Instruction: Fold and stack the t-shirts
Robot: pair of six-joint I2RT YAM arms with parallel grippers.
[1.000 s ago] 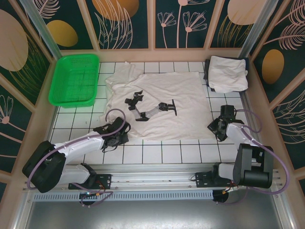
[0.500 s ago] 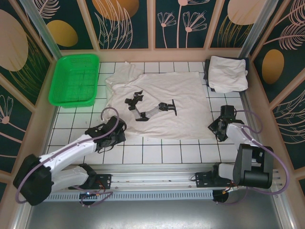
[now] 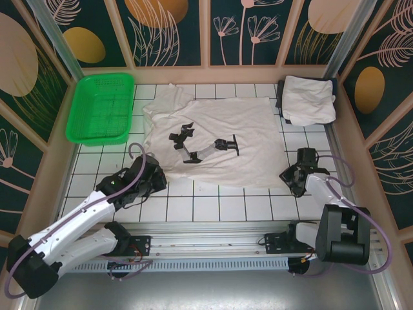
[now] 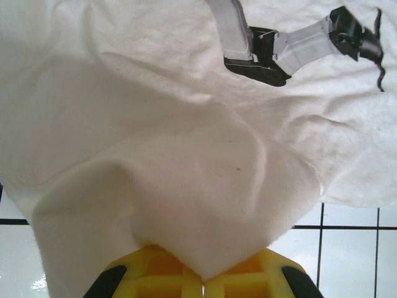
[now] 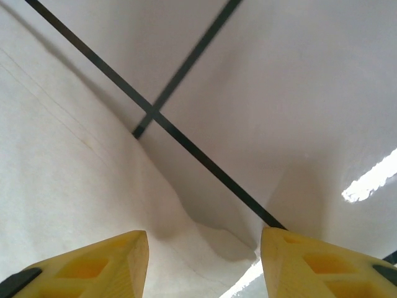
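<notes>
T-shirts lie at two spots on the tiled table (image 3: pixel 219 208): the spread t-shirt (image 3: pixel 251 129), printed in black and grey, lies flat across the middle, and the folded t-shirt (image 3: pixel 308 100) sits at the far right corner, well apart from the green basket (image 3: pixel 102 106). The left gripper (image 3: pixel 153 179) is pressed together on the spread t-shirt's near-left corner, cloth bunching between its yellow fingers (image 4: pixel 155 279). The right gripper (image 3: pixel 293 175) sits at the near-right corner, fingers (image 5: pixel 93 261) held apart, the cloth edge between them unpinched.
</notes>
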